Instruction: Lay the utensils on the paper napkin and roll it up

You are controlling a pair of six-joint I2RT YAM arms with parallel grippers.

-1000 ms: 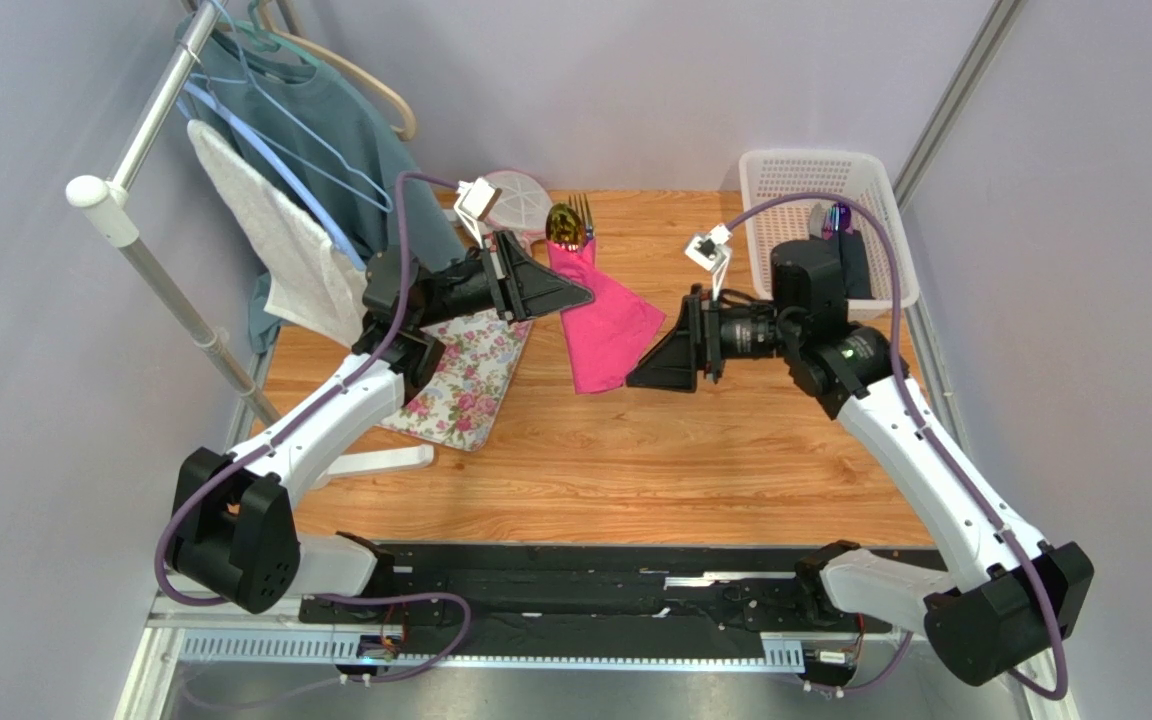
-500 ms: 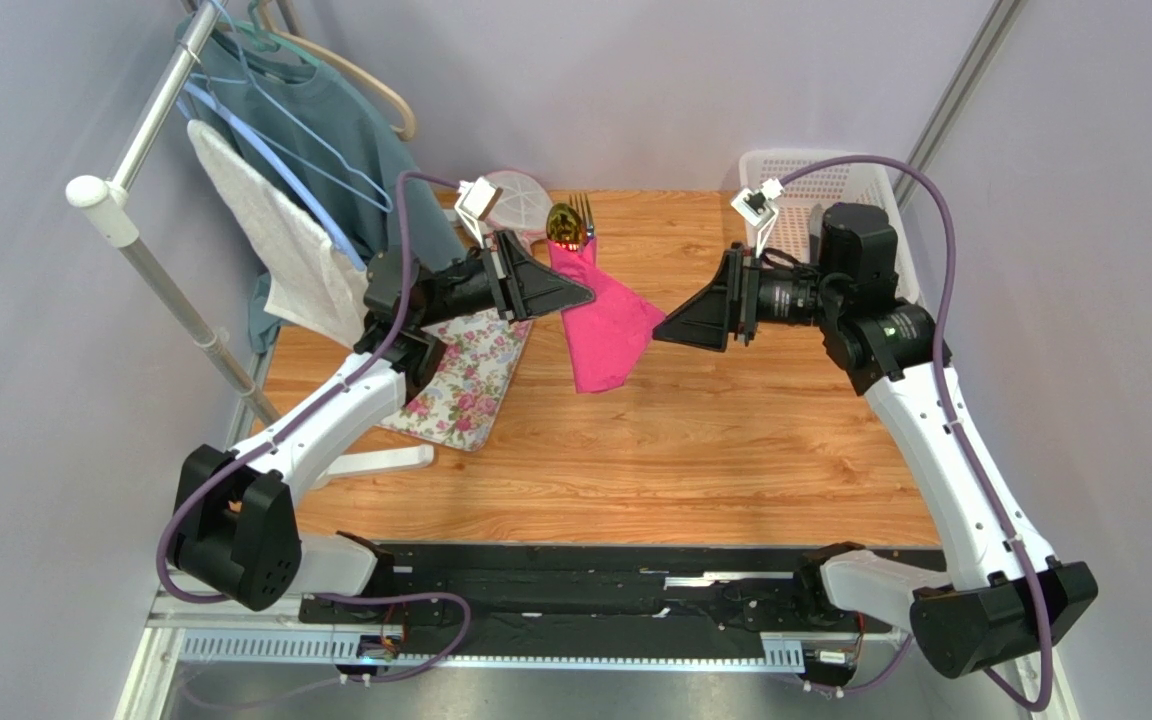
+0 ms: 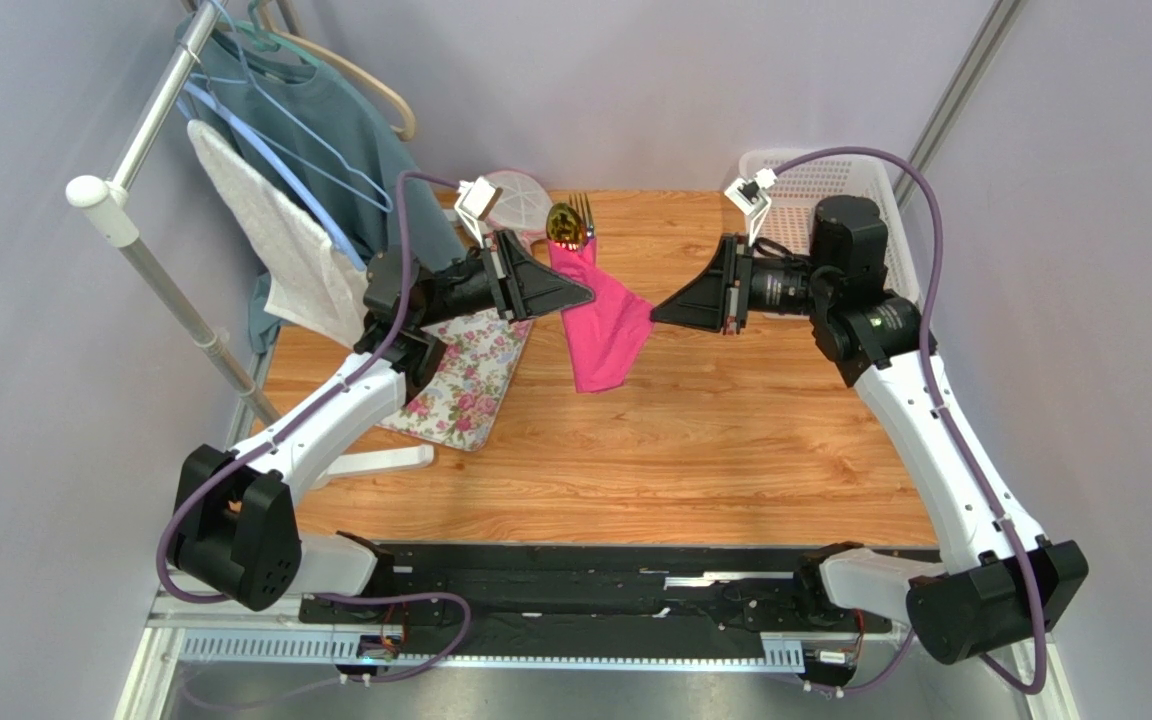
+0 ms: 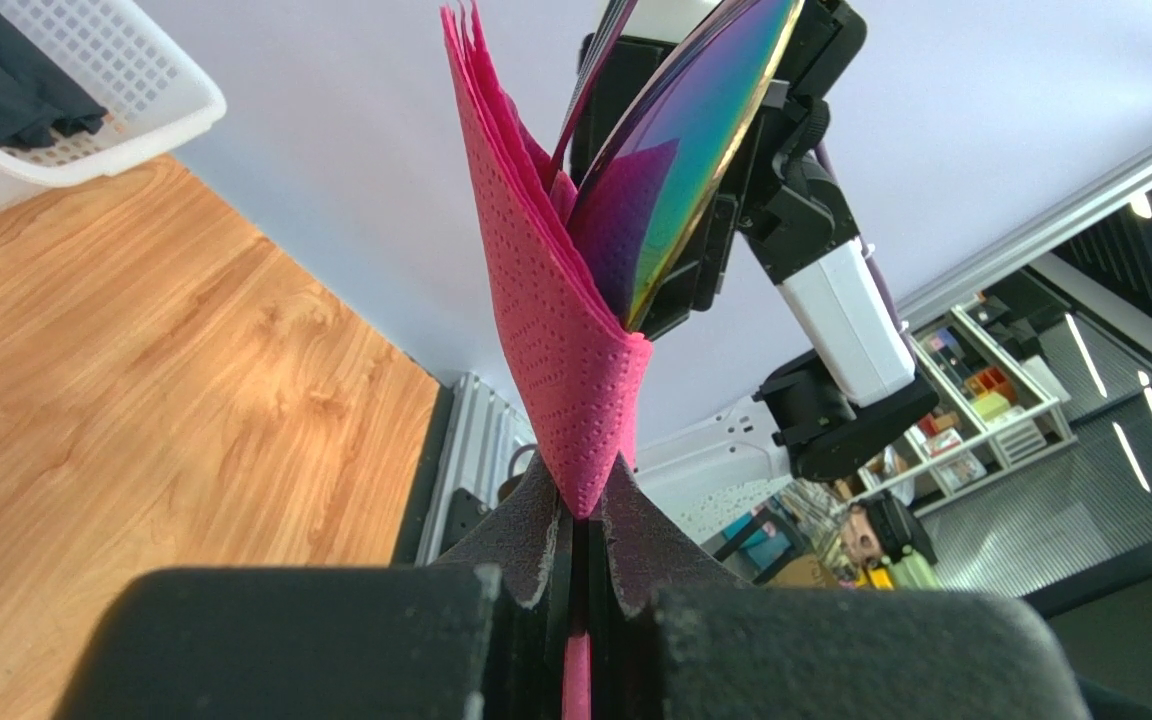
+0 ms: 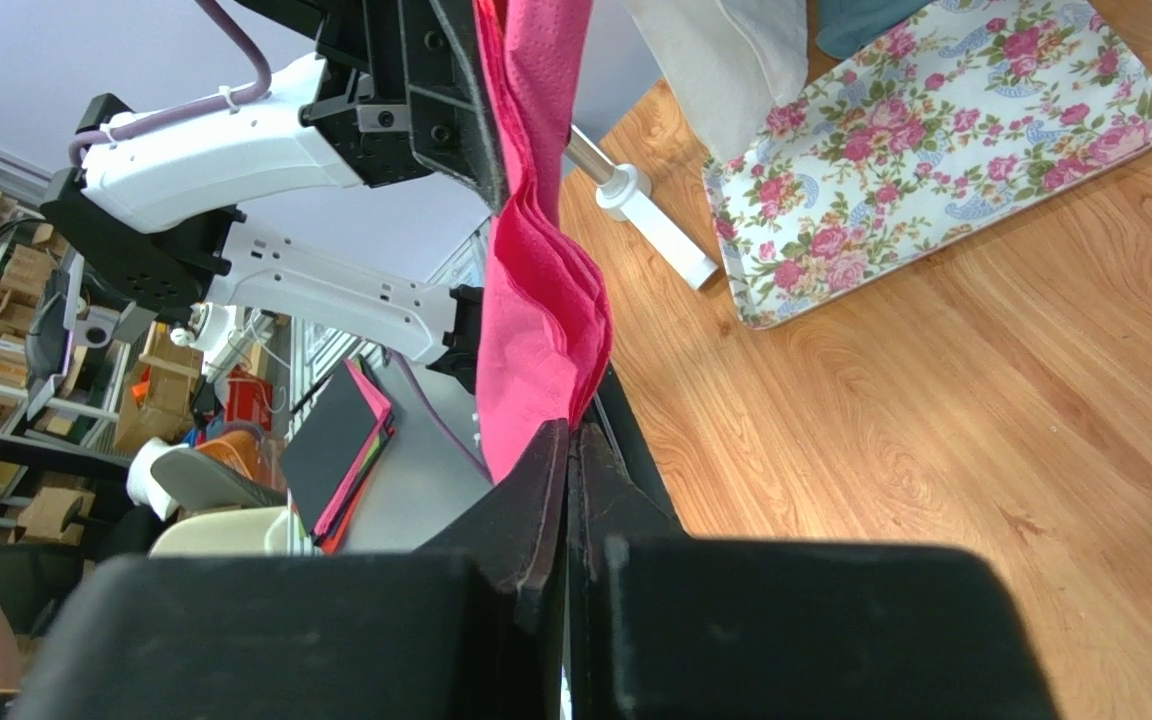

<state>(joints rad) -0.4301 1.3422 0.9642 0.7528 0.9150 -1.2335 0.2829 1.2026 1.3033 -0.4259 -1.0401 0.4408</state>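
The magenta paper napkin [image 3: 605,338] hangs in the air above the table, held between both grippers. My left gripper [image 3: 585,296] is shut on its upper left corner; in the left wrist view the napkin [image 4: 552,300] rises from the pinched jaws of that gripper [image 4: 585,483]. My right gripper [image 3: 656,315] is shut on its right edge, and the right wrist view shows the napkin [image 5: 537,300] caught at the tips of that gripper [image 5: 572,438]. The gold spoon [image 3: 564,227] and fork [image 3: 582,209] are tucked in the napkin, held up in the air with it.
A floral-print tray [image 3: 470,375] lies at the table's left, also in the right wrist view [image 5: 943,150]. A white basket [image 3: 815,180] with dark items stands at the back right. A white towel [image 3: 282,225] and teal garment [image 3: 319,113] hang on a rack at the left.
My right gripper moved up and forward to the napkin's right edge and shut on it, pulling that edge up. The left gripper kept its hold without moving.
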